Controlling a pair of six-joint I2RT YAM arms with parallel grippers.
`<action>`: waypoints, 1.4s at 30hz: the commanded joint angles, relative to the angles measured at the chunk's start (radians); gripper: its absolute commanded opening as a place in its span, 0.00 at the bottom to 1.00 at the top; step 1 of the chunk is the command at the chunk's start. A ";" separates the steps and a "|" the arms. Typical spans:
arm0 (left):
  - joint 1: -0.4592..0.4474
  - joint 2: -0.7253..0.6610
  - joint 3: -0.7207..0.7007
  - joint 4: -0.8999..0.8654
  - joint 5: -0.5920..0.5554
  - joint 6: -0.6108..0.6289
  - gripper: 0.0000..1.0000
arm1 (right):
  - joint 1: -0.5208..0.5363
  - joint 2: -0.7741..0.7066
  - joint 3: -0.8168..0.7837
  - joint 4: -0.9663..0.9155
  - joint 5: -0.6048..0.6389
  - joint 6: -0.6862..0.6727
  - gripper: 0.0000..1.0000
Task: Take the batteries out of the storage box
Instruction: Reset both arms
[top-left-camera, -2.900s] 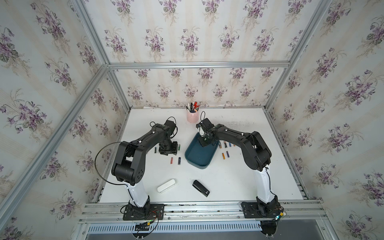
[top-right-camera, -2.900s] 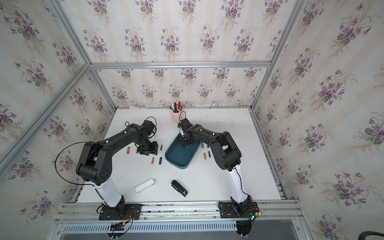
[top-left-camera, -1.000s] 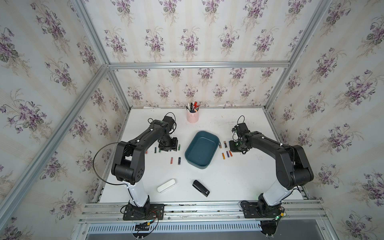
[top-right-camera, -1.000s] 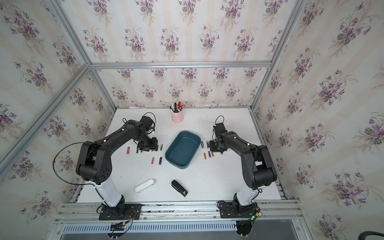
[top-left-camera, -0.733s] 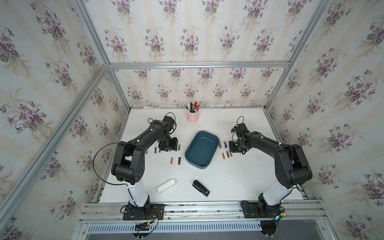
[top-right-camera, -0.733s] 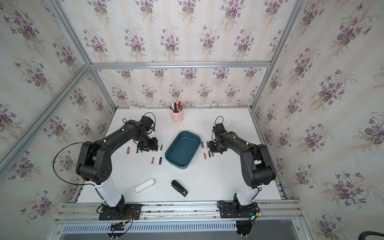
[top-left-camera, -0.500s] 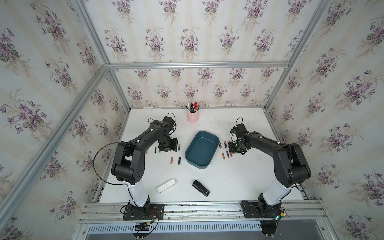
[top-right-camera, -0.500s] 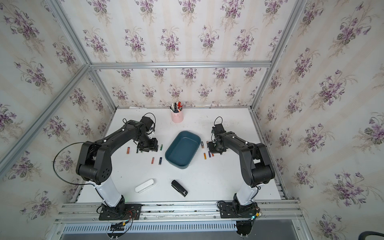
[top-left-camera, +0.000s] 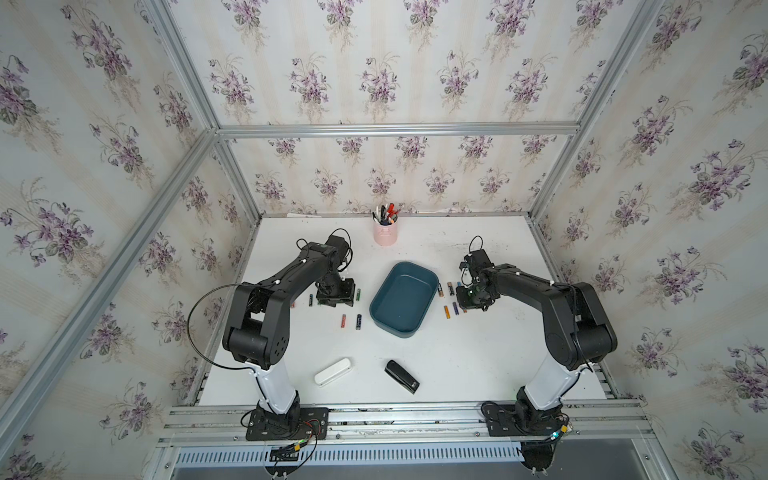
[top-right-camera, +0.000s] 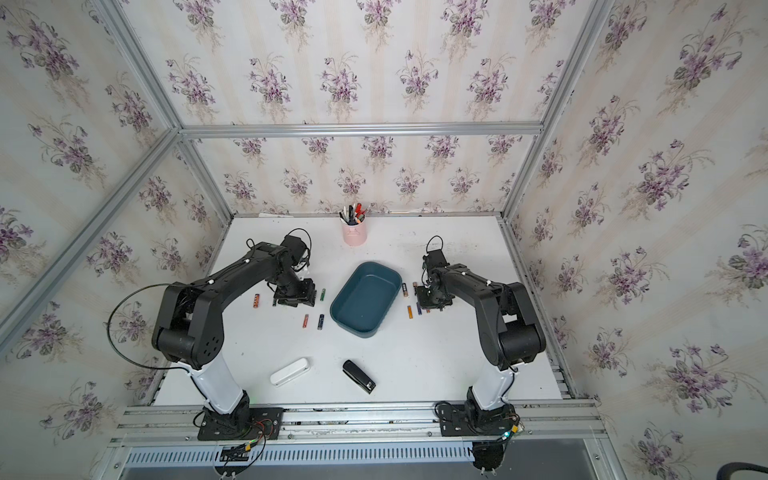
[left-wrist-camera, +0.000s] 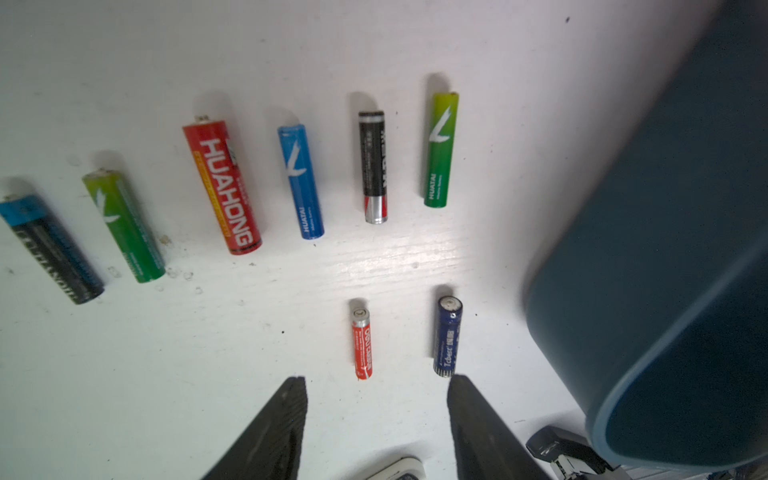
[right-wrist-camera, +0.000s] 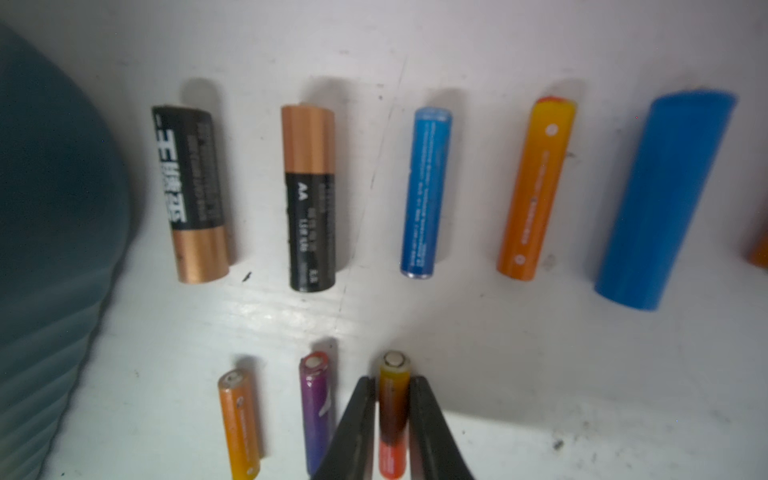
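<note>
Batteries (left-wrist-camera: 300, 181) on white table (top-left-camera: 457, 357) w/ floral walls (top-left-camera: 374, 83); L hand (left-wrist-camera: 377, 380) open, R hand (right-wrist-camera: 392, 380) grips orange battery (right-wrist-camera: 393, 409)

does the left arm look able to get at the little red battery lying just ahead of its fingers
Probably yes. The left gripper stands open and empty, and the little red battery lies just ahead of the gap. The dark blue battery beside it lies apart.
</note>
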 joint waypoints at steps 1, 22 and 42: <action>0.001 -0.004 0.002 -0.006 0.000 -0.001 0.59 | 0.001 0.008 0.000 -0.017 0.031 0.001 0.19; 0.000 -0.059 0.024 0.024 -0.002 0.000 1.00 | 0.009 -0.113 0.069 -0.076 0.050 0.015 0.49; 0.095 -0.634 -0.837 1.326 -0.636 0.321 1.00 | -0.091 -0.508 -0.336 0.694 0.359 0.170 1.00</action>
